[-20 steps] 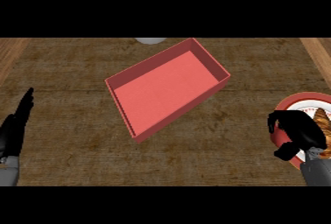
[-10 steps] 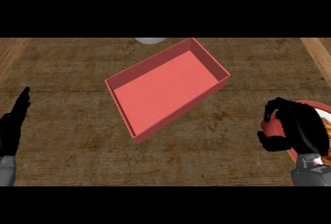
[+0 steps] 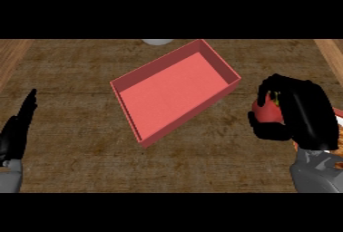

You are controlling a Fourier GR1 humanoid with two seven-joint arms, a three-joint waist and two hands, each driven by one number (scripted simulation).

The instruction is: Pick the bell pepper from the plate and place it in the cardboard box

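Observation:
The red bell pepper [image 3: 267,112] shows as a patch of red between the curled fingers and thumb of my right hand [image 3: 305,118], which is shut on it at the right of the view. The hand hides most of the pepper and nearly all of the plate [image 3: 337,113], of which only a thin sliver shows at the right edge. The red open box [image 3: 175,90] lies tilted on the counter's middle, to the left of the pepper and apart from it. My left hand [image 3: 15,134] rests open at the left edge, fingers up.
A pale round object [image 3: 157,41] peeks in at the top edge behind the box. Wooden strips run along the counter's far left and far right. Something orange and brown [image 3: 337,144] shows at the right edge under my right hand.
My right hand has moved up and to the left from the plate with the pepper in its fingers, now covering most of the plate. The left hand and box have stayed put.

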